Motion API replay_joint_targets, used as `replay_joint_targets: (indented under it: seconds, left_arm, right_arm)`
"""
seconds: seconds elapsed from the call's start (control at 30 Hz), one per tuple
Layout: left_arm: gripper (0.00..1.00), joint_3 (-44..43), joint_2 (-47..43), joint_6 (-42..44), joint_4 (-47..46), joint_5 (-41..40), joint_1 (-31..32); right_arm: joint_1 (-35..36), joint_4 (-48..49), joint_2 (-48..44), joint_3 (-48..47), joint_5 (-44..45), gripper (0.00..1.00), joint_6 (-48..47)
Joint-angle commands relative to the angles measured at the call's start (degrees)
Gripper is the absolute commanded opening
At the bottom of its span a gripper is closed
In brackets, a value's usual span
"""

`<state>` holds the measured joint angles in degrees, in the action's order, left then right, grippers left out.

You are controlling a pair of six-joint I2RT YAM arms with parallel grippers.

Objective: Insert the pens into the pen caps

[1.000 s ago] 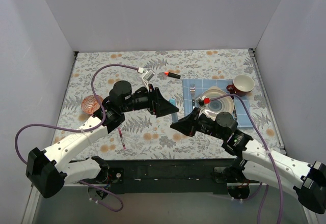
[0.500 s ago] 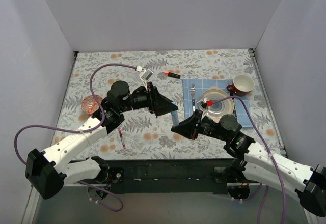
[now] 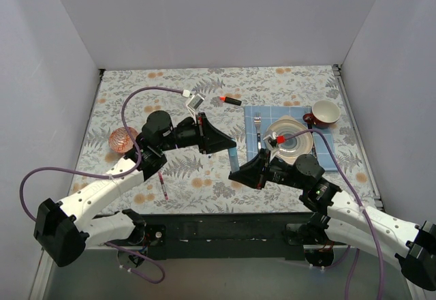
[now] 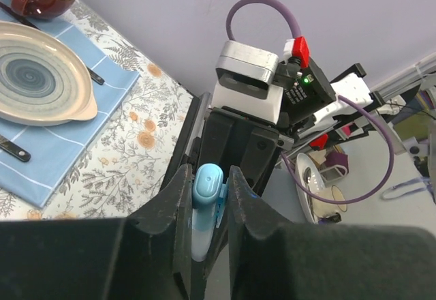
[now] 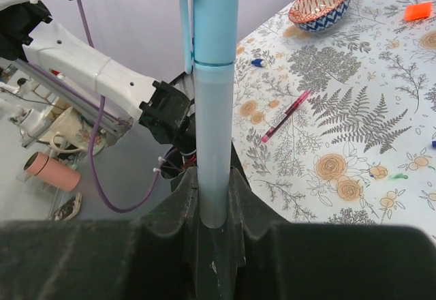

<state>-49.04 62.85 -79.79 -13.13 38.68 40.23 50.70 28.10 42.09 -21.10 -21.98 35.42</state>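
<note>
The chunky light-blue marker (image 5: 215, 143) stands up out of my right gripper (image 5: 216, 177), which is shut on its barrel. Its light-blue pen cap (image 5: 214, 13) sits on the tip, with a seam showing where they meet. My left gripper (image 4: 208, 184) is shut on that cap (image 4: 208, 181) from the side. In the top view the marker (image 3: 234, 157) spans the short gap between the left gripper (image 3: 230, 146) and the right gripper (image 3: 235, 170). A thin maroon-red pen (image 3: 162, 184) lies near the left arm. A black marker (image 3: 232, 100) with an orange-red end lies at the back.
A plate (image 3: 306, 136) lies on a blue place mat (image 3: 335, 157) at the right, with a fork (image 3: 257, 124) and a dark-red cup (image 3: 325, 112). A patterned bowl (image 3: 122, 138) stands at the left. A small dark blue cap (image 5: 257, 62) lies on the cloth.
My left gripper's jaws have closed onto the light-blue cap. The right gripper shifted slightly nearer, keeping the marker up at the left gripper.
</note>
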Motion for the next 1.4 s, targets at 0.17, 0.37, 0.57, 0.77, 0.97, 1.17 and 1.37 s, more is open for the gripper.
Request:
replay_joint_targets:
  seconds: [0.17, 0.37, 0.57, 0.77, 0.97, 1.17, 1.37]
  left_arm:
    - [0.00, 7.5, -0.6, -9.4, -13.5, 8.8, 0.3]
    - [0.00, 13.2, -1.2, -13.8, -20.8, 10.7, 0.4]
    - [0.00, 17.7, -0.4, -17.0, -28.1, 12.3, 2.2]
    - [0.00, 18.3, -1.8, -12.6, -23.8, 11.1, 4.1]
    - [0.00, 20.3, -0.5, -13.1, -25.7, 10.6, 4.4]
    - [0.00, 20.5, 0.6, -14.2, -24.0, 8.4, 4.9]
    - [0.00, 7.7, 1.6, -6.4, -2.7, 2.5, 0.0]
  right_arm:
    - [-0.2, 5.8, 0.0, -3.4, 0.6, 0.01, 0.9]
    - [-0.3, 1.3, 1.2, -12.6, 3.6, 0.01, -3.2]
    - [-1.8, 1.1, 3.7, -17.5, 6.1, 0.01, -3.5]
    - [-5.5, 0.3, 6.4, -22.1, 6.3, 0.01, -4.6]
    - [-12.5, 2.2, 8.0, -24.6, 1.8, 0.01, -1.8]
    - [-15.6, 1.4, 9.3, -25.2, -2.4, 0.01, -1.6]
    - [-15.5, -4.5, 5.9, -15.9, -8.9, 0.28, -3.2]
